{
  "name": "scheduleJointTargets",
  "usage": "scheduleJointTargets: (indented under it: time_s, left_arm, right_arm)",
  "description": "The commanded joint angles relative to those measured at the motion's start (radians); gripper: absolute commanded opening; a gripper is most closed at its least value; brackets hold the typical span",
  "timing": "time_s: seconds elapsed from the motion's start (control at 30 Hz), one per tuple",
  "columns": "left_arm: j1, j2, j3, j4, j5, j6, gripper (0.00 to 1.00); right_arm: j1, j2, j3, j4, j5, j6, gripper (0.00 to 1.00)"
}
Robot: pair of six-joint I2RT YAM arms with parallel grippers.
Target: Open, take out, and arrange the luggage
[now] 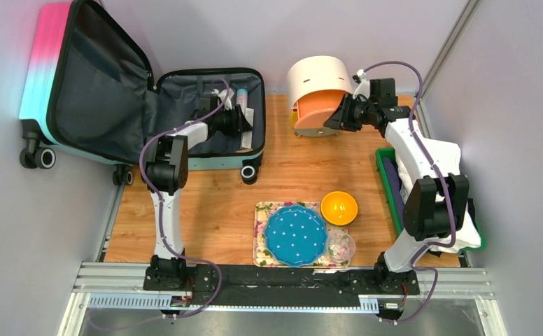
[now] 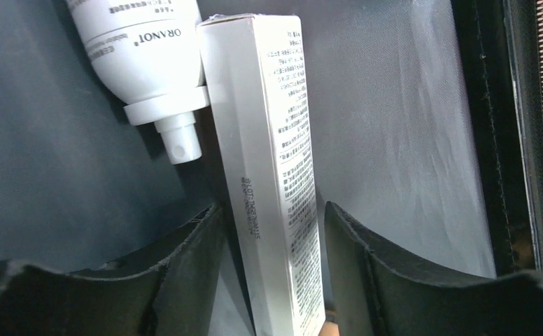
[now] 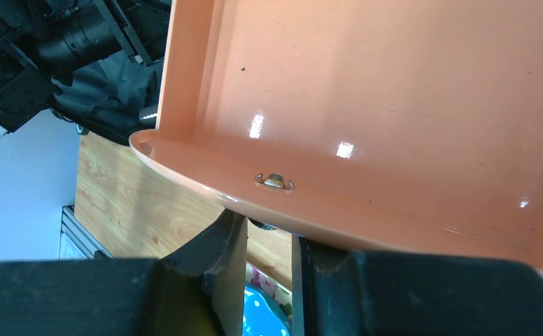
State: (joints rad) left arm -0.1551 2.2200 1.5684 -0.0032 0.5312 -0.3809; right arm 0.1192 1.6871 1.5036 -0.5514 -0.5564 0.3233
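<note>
Left gripper wide, straddling long white printed carton inside open pink-turquoise hard-shell luggage. Right gripper narrow under orange plastic drawer front; cannot tell whether it grips.

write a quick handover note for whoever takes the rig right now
Left end effector: open, fingers either side of the white box inside the suitcase, not closed on it.
Right end effector: seems shut on the knob of the orange drawer, which is pulled out.
Done: suitcase open.
Left: box and bottle lie side by side in the suitcase; take them out and arrange them.
</note>
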Motion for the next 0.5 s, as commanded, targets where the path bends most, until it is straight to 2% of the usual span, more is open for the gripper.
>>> scheduleJointTargets:
  time_s: [0.0, 0.1, 0.13, 0.2, 0.23, 0.27, 0.37, 0.47]
  left_arm:
    - [-0.006, 0.023, 0.036, 0.069, 0.050, -0.047, 0.59]
    - [-0.009, 0.021, 0.035, 0.075, 0.069, -0.052, 0.43]
    - [-0.011, 0.011, 0.030, 0.075, 0.070, -0.052, 0.30]
    - [-0.009, -0.011, 0.018, 0.078, 0.067, -0.039, 0.16]
    - [-0.009, -0.051, -0.013, 0.101, 0.058, -0.033, 0.04]
    - [-0.009, -0.077, -0.028, 0.117, 0.056, -0.023, 0.00]
    - [-0.012, -0.181, -0.054, 0.140, 0.061, 0.017, 0.00]
    - [-0.021, -0.267, -0.012, 0.099, 0.069, 0.115, 0.00]
  right_arm:
    - [0.004, -0.053, 0.007, -0.053, -0.034, -0.033, 0.00]
    - [0.004, -0.055, 0.003, -0.079, -0.043, -0.043, 0.00]
    - [0.007, -0.056, 0.003, -0.084, -0.043, -0.043, 0.00]
    - [0.008, -0.058, 0.004, -0.084, -0.045, -0.046, 0.00]
    - [0.011, -0.060, 0.006, -0.082, -0.043, -0.044, 0.00]
    - [0.010, -0.056, 0.006, -0.082, -0.045, -0.046, 0.00]
    - [0.013, -0.056, 0.007, -0.081, -0.040, -0.052, 0.00]
    - [0.011, -0.061, -0.009, -0.079, -0.031, -0.079, 0.00]
